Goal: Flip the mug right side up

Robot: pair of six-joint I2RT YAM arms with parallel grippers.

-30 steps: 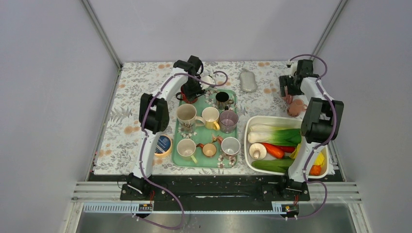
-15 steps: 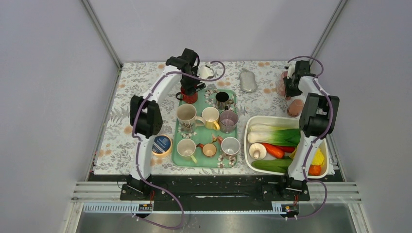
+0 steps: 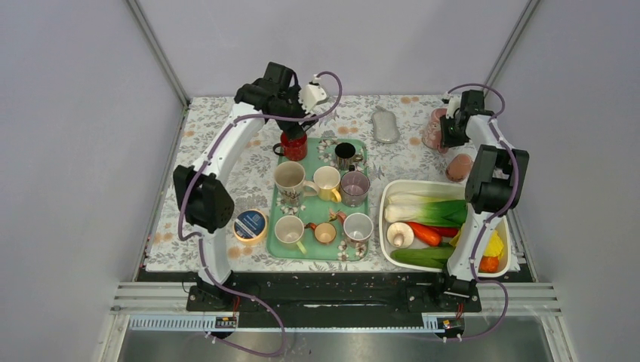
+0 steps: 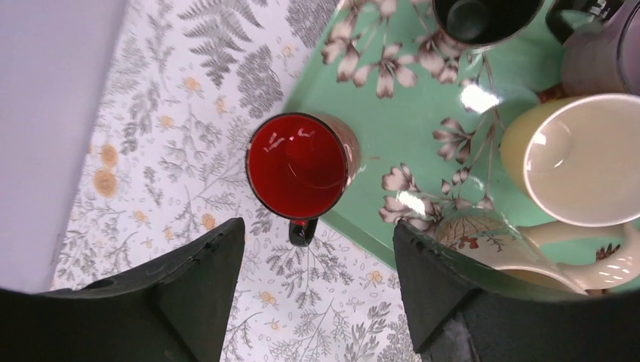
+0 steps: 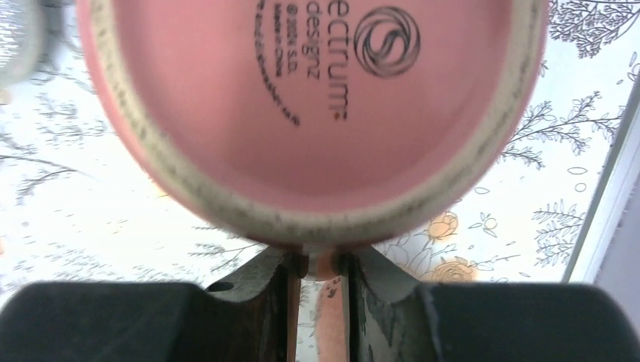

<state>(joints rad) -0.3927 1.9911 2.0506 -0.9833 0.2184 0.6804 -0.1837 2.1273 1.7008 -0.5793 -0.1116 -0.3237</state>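
One pink mug (image 5: 317,98), mouth hidden, edges cropped

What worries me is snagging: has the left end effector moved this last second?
Yes. The left end effector rose almost straight up, over the red mug at the green tray's corner.

Overhead, wrist close-ups; red mug (image 3: 293,145) (image 4: 298,162) shared

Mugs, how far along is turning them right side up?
Done: the red mug stands mouth up by the tray corner, left hand open above it. In hand: the right hand grips the pink mug by its handle, base toward its camera. Left: turning that one upright and setting it down.
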